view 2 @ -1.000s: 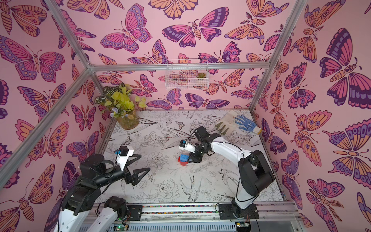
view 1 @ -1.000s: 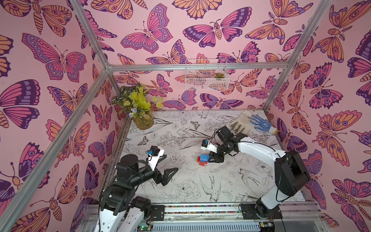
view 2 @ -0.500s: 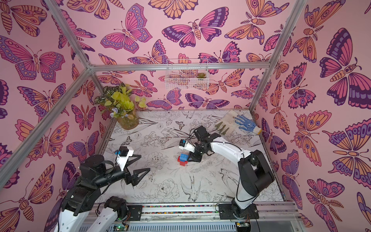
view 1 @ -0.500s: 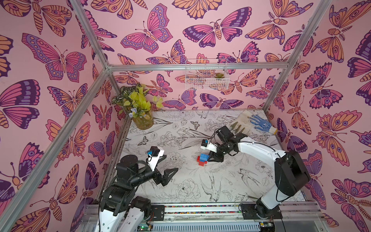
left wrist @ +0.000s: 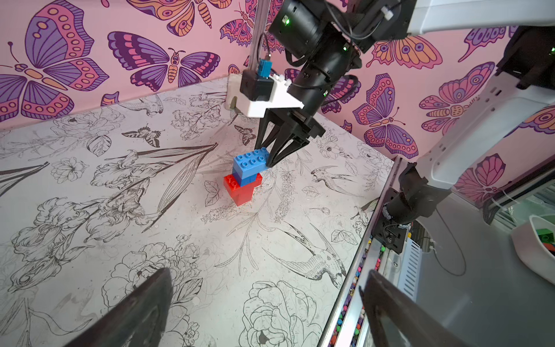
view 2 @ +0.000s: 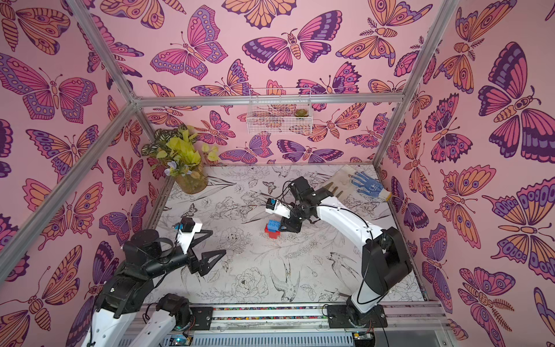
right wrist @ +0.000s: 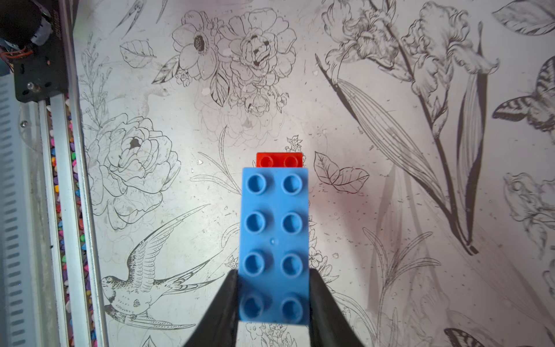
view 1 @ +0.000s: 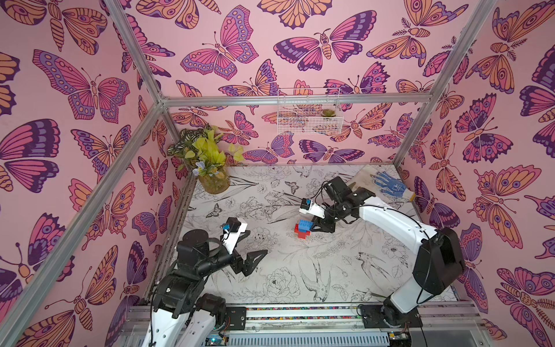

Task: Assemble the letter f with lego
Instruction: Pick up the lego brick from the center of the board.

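Eyes on the right gripper (right wrist: pixel 274 281): its two black fingers (right wrist: pixel 223 303) are pressed in on the long blue brick (right wrist: pixel 274 228). They pinch its long sides at the row of studs nearest the wrist. That brick tops the brick stack (left wrist: pixel 243 180), so let's place everything from the stack.

Under the long blue one sits a short blue brick (left wrist: pixel 249 179), and below that are the red bricks (left wrist: pixel 240 193). Two red studs poke out past the blue end. The stack is held upright above the flower-printed table (view 1: pixel 270 285), roughly mid-table in both top views, with the right arm (view 1: pixel 390 219) slanting down onto it from the right.

Now the left gripper (left wrist: pixel 267 272). It hovers well apart from the stack, off to its left and nearer the front, fingers spread wide with nothing between them. Its camera looks straight across at the bricks.

Out beyond the stack, a leafy plant (view 1: pixel 210 156) in a glass jar stands in the far left corner. A blue glove (view 1: pixel 389 184) lies in the far right corner, well apart from the stack. Higher up behind it, a white wire basket (view 1: pixel 309 120) hangs on the butterfly wall. On the near side of the stack runs the front rail (view 1: pixel 300 314), with a strip of coloured beads along it.
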